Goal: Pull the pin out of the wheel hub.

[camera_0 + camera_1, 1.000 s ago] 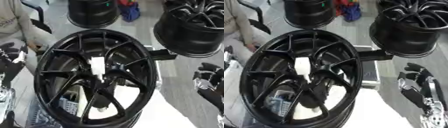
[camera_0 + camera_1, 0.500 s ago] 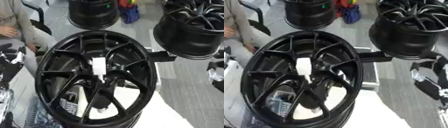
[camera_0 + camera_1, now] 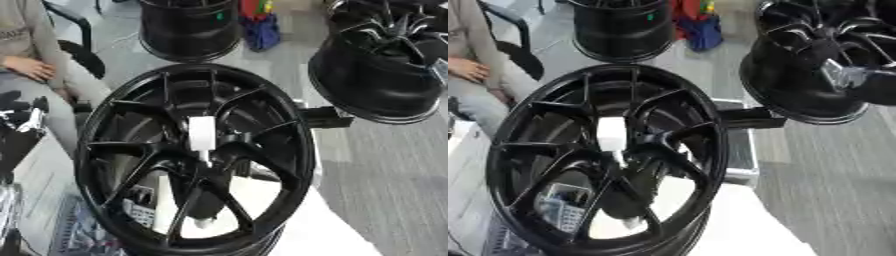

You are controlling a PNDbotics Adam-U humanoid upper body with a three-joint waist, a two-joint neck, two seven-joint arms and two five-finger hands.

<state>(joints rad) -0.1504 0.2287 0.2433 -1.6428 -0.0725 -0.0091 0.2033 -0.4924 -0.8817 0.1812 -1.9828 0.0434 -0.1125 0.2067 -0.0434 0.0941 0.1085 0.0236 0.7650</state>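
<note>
A large black wheel hub (image 3: 149, 150) stands tilted in the middle of both views, its spokes meeting at the centre. A white pin (image 3: 201, 133) sticks up out of that centre, and no hand touches it. My left hand (image 3: 21, 114) shows at the left edge, level with the hub's upper rim and apart from it. My right hand (image 3: 849, 75) is a blurred black and silver shape at the upper right, in front of another wheel and well away from the pin.
A second black wheel (image 3: 385, 75) stands at the upper right and a third (image 3: 188, 30) at the back. A black block (image 3: 324, 117) juts out beside the hub's right rim. White table surface (image 3: 302, 232) lies below, grey floor (image 3: 385, 180) to the right.
My right hand has risen from the lower right to the upper right. My left hand has shifted slightly toward the left edge. The hub and pin have not moved.
</note>
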